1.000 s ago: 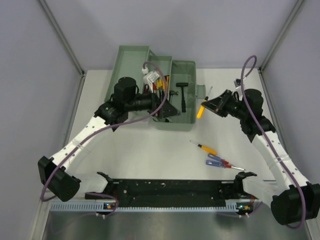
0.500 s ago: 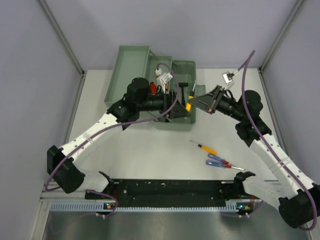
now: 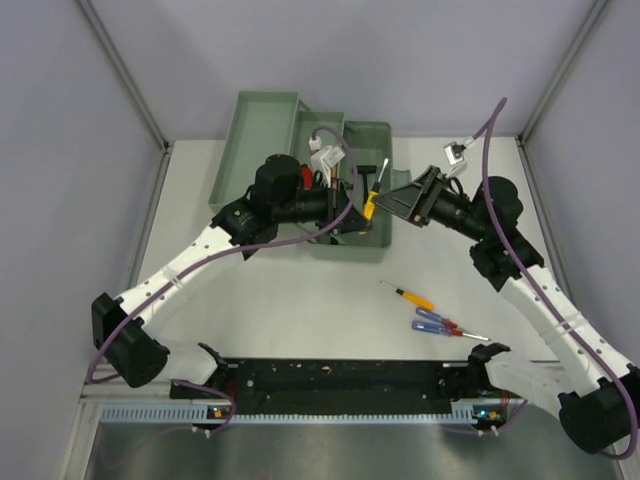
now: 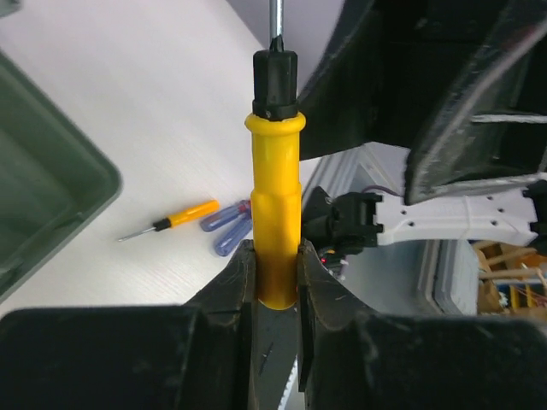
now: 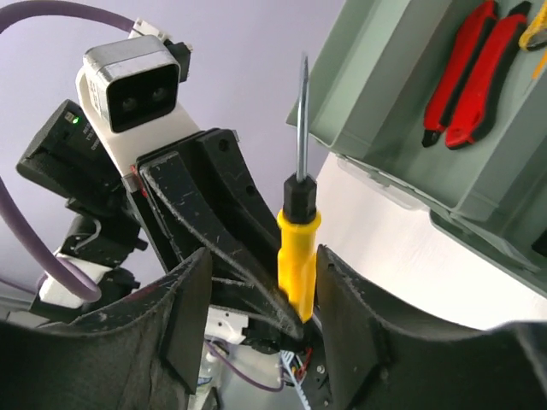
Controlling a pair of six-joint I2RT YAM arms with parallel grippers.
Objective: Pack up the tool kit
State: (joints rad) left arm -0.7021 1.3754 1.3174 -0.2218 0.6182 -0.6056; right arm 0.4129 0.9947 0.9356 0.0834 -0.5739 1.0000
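A yellow-handled screwdriver hangs in the air over the right end of the sage-green toolbox, shaft pointing up and back. My left gripper is shut on the butt of the screwdriver's handle, which sits pinched between both pads. My right gripper faces it from the right. In the right wrist view its jaws stand open, apart on either side of the same handle. Red utility knives lie in the box tray.
Loose screwdrivers lie on the table in front of the box: an orange-handled one and blue-handled ones. The box's cantilever trays stand open at the back. The black rail runs along the near edge.
Both arms came together over the toolbox. My right gripper, which held the yellow screwdriver, has opened. My left gripper has shut on its handle.
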